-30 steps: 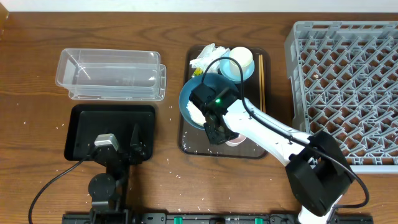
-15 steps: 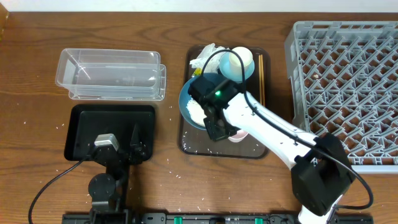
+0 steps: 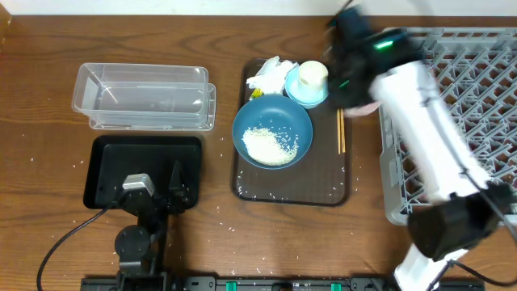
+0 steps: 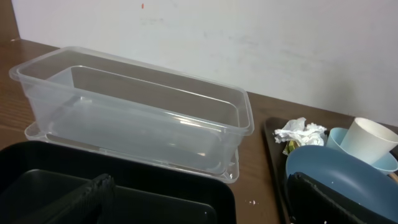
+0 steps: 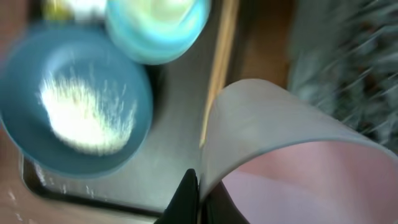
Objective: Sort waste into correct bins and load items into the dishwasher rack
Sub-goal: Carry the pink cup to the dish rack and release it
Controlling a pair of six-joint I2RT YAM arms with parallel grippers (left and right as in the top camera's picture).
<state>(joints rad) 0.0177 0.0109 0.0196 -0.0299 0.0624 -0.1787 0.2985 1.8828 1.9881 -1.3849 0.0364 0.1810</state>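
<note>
Aloft, the pink cup (image 5: 292, 180) hangs pinched at its rim by the right fingers (image 5: 187, 194) — beside the dishwasher rack (image 3: 485, 48) at the right edge of the table (image 3: 32, 97); the left fingers (image 4: 323, 199) gape wide over the black tray (image 3: 105, 162).

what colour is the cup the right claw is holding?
Pink; the cup shows best in the right wrist view.
</note>
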